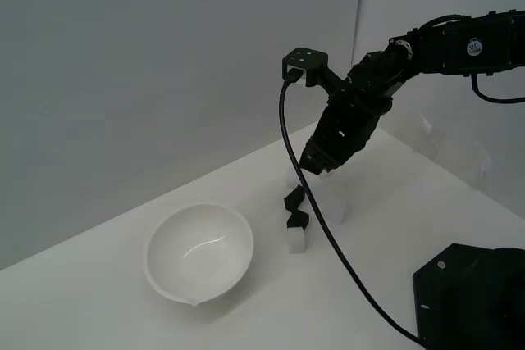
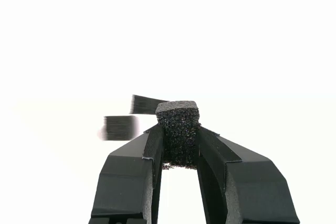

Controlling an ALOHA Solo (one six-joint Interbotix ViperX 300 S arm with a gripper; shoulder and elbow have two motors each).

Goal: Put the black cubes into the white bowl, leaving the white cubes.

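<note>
Overhead, end effector [image 2: 178, 145] clamps black cube [image 2: 177, 129]; open table [image 1: 98, 309] around white bowl [image 1: 199, 253], clear of edges.

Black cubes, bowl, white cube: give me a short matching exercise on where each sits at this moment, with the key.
Things:
1. Black cube seen close up in the wrist view
2. Two black cubes on the table
3. White bowl
4. White cube

States:
A. Empty, nothing inside
B. Clamped between the fingers of the gripper
C. Lying just in front of the black pair, on the near side
D. Close together, beside the bowl on the exterior view's right

Pairs: 1-B, 2-D, 3-A, 4-C
</note>
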